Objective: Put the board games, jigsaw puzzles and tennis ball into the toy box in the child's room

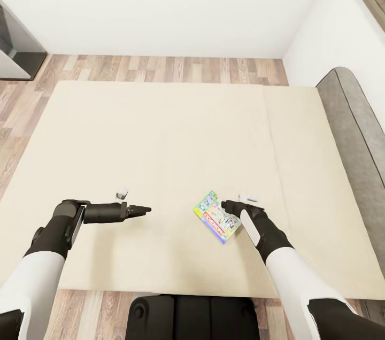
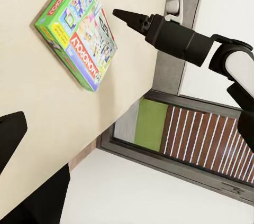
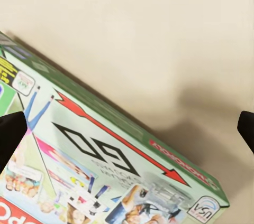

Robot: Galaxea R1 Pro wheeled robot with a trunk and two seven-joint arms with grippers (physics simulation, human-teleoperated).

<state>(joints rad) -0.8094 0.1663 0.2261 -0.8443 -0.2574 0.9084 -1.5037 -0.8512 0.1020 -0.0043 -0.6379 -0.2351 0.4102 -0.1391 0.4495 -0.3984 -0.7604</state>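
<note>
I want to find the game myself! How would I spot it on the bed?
Look at the wide beige bed with the grey headboard on one side. Near its front edge, right at the tip of the robot's right gripper, lies a flat Monopoly box. It is bright green-edged and colourful, the biggest thing lying on the plain cover.
</note>
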